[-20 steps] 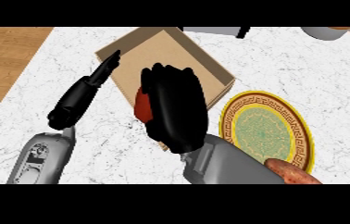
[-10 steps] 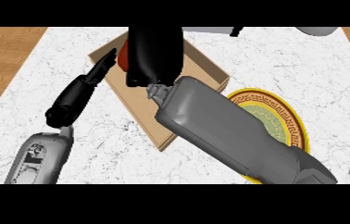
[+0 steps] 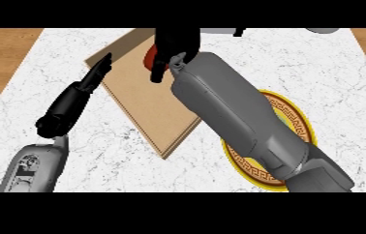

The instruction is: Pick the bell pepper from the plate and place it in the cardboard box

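We see our right hand [image 3: 174, 47] stretched far forward over the cardboard box [image 3: 146, 107], near the far edge of the counter. Its fingers are curled around the bell pepper [image 3: 151, 58], so the hand is grasping it; only a small red part of the pepper shows at the left side of the hand, the rest is hidden by the black fingers. The pepper is held above the far part of the box, not on the plate [image 3: 286, 131]. We cannot tell if it touches the box.

Our right forearm [image 3: 236, 117] crosses the view diagonally and covers a big part of the plate, which lies just beside the box, on its right side. The yellow rim with a dark pattern shows around the arm.

Our left hand [image 3: 75, 100] is at the left side of the box, its fingers straight and released, pointing away from us, with the fingertips over the box's left edge. It holds nothing.

The marble counter [image 3: 307, 68] lies under all of this.
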Robot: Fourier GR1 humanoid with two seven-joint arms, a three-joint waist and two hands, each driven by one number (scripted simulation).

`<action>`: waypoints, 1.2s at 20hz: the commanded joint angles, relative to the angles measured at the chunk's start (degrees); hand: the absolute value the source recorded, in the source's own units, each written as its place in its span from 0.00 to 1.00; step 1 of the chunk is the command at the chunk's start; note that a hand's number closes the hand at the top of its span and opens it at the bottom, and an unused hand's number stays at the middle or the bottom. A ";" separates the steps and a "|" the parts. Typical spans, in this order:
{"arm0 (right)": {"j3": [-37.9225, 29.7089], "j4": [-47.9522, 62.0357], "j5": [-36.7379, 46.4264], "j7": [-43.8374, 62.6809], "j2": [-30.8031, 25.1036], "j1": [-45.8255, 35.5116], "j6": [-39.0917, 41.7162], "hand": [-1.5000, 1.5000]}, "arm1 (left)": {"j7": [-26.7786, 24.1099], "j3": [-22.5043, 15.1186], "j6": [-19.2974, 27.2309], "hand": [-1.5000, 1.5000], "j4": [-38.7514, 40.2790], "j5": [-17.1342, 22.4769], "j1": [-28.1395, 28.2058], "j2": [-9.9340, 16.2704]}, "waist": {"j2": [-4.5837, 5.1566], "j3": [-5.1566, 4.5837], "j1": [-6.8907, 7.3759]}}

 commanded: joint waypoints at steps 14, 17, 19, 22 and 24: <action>-10.90 5.45 -10.75 -24.23 0.01 -0.69 -2.34 0.00 | 1.39 1.57 -1.14 0.50 -3.14 0.68 1.69 0.71 | -0.27 0.16 -1.13; -20.31 -0.11 -19.03 -27.90 0.01 2.46 -13.01 0.00 | 0.71 1.19 0.52 0.50 -2.18 -0.14 2.09 -0.73 | -0.06 0.37 -1.38; -24.84 -1.47 -23.17 -29.04 0.01 4.29 -17.58 0.00 | 0.30 1.54 0.04 0.50 -2.64 0.01 2.02 -0.04 | -0.12 0.34 -1.36; -26.65 -1.58 -28.61 -30.50 0.02 6.72 -23.43 0.00 | 0.62 0.88 0.03 0.50 -2.70 -0.30 2.30 -0.55 | -0.21 0.16 -0.65; -29.27 -0.52 -29.49 -32.94 0.02 7.27 -23.47 0.00 | -1.89 0.12 0.62 0.50 -0.23 -1.30 3.49 -1.68 | -0.17 0.09 -1.78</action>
